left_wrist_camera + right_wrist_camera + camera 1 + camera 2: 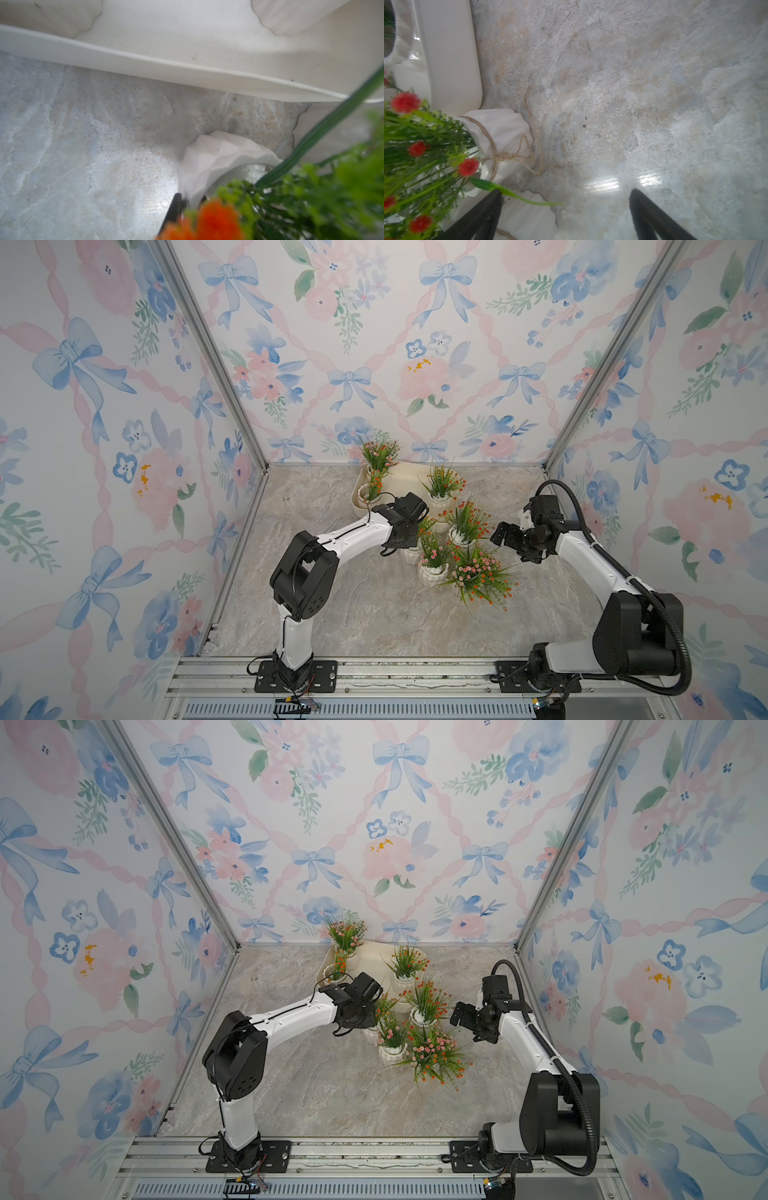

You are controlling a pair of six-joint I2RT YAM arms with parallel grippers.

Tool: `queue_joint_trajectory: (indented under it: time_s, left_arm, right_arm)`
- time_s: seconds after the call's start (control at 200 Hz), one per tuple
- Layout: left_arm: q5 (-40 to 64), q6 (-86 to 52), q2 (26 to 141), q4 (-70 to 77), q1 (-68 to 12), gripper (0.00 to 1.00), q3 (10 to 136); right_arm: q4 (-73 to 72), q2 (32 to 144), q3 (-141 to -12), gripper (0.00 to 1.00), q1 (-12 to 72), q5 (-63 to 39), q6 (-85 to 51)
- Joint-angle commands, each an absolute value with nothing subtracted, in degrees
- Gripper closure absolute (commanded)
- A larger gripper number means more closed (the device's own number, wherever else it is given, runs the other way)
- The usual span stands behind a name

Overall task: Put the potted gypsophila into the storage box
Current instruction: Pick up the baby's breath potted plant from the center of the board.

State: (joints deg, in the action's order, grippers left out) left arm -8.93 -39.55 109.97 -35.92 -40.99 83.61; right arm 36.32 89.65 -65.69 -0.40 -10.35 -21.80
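The cream storage box [409, 475] [376, 961] stands at the back of the marble table. Two potted gypsophila [379, 454] [372, 491] sit in its left end, and a third [440, 489] stands at its right corner. Several more [463, 526] [432, 566] [482, 578] cluster in front of it. My left gripper [405, 541] [190, 199] is shut on the rim of a white ribbed pot [411, 556] [218, 158], one finger outside the wall and one inside. Blurred orange blossoms hide most of the jaws. My right gripper [498, 535] [566, 193] hangs open beside the cluster, holding nothing.
In the left wrist view the box rim [187, 66] runs just beyond the held pot. In the right wrist view a twine-tied pot [504, 133] stands against the box wall [452, 62], and another pot [529, 216] lies by one finger. Patterned walls enclose three sides.
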Motion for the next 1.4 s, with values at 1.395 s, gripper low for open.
queue_joint_trajectory:
  time_s: [1.395]
  left_arm:
    - [-13.17,-24.83,115.65,-56.34,-30.71,1.00,123.30]
  right_arm:
    - [38.14,90.70,-65.92,0.03,-1.22,-10.56,-21.71]
